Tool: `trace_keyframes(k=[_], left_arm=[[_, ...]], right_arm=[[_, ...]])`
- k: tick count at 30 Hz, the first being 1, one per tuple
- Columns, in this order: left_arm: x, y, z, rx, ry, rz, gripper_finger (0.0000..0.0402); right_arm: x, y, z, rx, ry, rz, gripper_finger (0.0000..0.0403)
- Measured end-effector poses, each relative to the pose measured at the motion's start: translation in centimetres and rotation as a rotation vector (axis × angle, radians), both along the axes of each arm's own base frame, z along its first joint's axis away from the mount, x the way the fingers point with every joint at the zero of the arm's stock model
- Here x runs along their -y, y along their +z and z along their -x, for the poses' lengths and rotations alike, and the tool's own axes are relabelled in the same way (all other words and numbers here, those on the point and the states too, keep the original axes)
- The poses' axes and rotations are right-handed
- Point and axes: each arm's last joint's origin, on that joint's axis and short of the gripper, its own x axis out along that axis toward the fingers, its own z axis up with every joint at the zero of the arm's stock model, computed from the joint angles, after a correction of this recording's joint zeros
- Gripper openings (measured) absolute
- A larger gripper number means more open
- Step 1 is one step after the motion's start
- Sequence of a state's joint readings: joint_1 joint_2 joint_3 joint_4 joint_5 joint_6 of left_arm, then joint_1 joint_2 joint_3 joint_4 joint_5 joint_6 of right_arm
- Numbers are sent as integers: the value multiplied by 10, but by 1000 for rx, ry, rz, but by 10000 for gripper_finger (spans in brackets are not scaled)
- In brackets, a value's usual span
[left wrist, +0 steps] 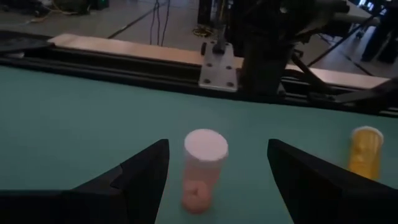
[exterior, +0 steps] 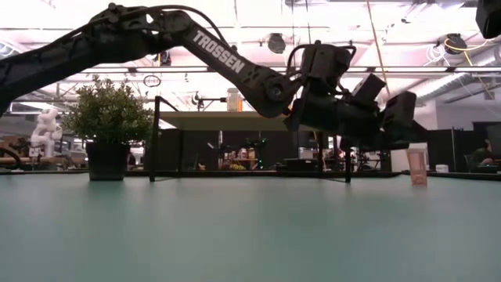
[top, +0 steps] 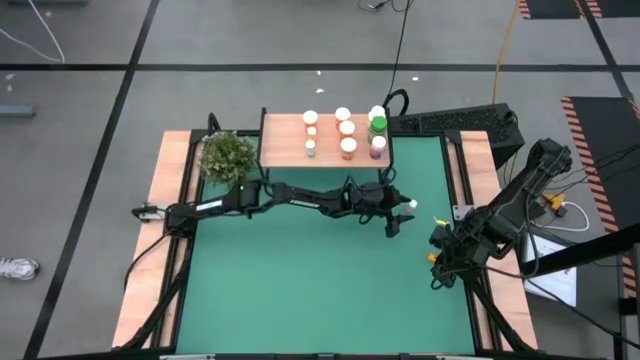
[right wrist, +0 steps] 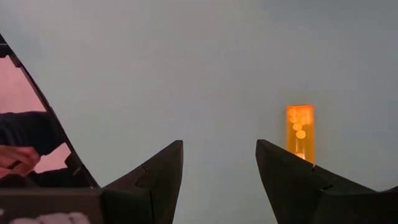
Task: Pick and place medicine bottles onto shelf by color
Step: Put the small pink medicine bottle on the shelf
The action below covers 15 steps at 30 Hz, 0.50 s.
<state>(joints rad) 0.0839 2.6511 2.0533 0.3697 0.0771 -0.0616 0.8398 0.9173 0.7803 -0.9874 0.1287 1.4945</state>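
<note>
Most of the small cylindrical medicine bottles already stand on the low light-wood shelf on thin black legs at the far edge of the green tabletop. There they sit in rows: white-capped ones with orange and pale bodies toward the middle, and a larger green-capped bottle with a pinkish one in front of it at the right end. The high view is too coarse to say whether the colour grouping is exact.

Two bottles appear to be left on the mat. A pink-bodied bottle with a white cap stands upright just ahead of the left gripper, between its open fingers but not yet touched. An orange bottle lies on its side nearby, toward the right edge of the tabletop, and also shows ahead of the right gripper.

The right gripper waits low at the right side of the tabletop, fingers spread and empty. A bushy green plant in a dark pot stands beside the shelf's left end.

By this reading the sorting is near its end: the pink bottle is in hand next, the orange one after.
</note>
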Motion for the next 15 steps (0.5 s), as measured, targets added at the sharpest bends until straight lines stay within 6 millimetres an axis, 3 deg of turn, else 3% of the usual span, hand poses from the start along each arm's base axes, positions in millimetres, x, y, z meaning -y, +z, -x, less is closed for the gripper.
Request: trace_keyframes(k=[7,15], left_arm=[[-11,0,1,-4,26,27,273],[-11,-2,2,-21,31,23,273]], right_arm=[[0,0,0,5,37,6,196],[0,0,1,-13,49,-5,196]])
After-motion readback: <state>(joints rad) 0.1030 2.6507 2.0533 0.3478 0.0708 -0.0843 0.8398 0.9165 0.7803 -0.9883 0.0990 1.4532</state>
